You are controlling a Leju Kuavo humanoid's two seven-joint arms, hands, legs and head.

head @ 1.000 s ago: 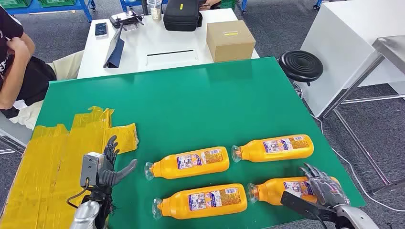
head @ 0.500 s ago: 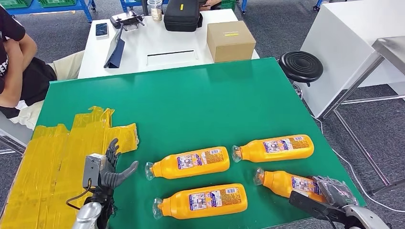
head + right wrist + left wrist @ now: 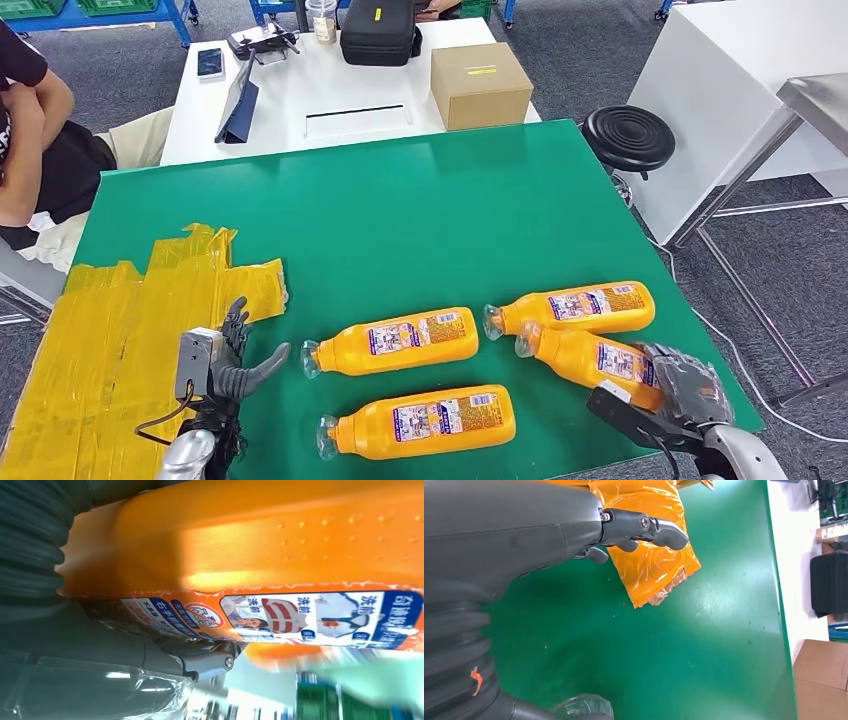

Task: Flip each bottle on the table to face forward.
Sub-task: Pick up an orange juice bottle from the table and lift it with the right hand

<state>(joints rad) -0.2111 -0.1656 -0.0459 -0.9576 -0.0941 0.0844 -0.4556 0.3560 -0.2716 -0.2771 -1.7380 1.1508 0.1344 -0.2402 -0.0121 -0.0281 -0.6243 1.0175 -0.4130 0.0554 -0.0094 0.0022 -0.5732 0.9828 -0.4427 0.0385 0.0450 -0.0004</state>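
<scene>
Several orange bottles with clear caps lie on the green table (image 3: 400, 210). My right hand (image 3: 685, 385) grips the base of one orange bottle (image 3: 590, 355), raised and slanted, its cap close to the far right bottle (image 3: 575, 308). Close up, that held bottle (image 3: 280, 545) shows its blue and white label against the hand. Two more bottles lie to the left: a middle one (image 3: 395, 341) and a near one (image 3: 420, 420). My left hand (image 3: 225, 360) hovers open beside the middle bottle's cap, fingers (image 3: 644, 527) spread over the table.
Crumpled yellow tape sheets (image 3: 120, 330) cover the table's left part. Behind stands a white desk (image 3: 320, 80) with a cardboard box (image 3: 480, 84) and a black case (image 3: 378, 30). A seated person (image 3: 40, 140) is at far left. A black stool (image 3: 628, 138) stands at the right.
My right hand has lifted the near right bottle and swung its cap up and left toward the far right bottle. The left hand has hardly moved.
</scene>
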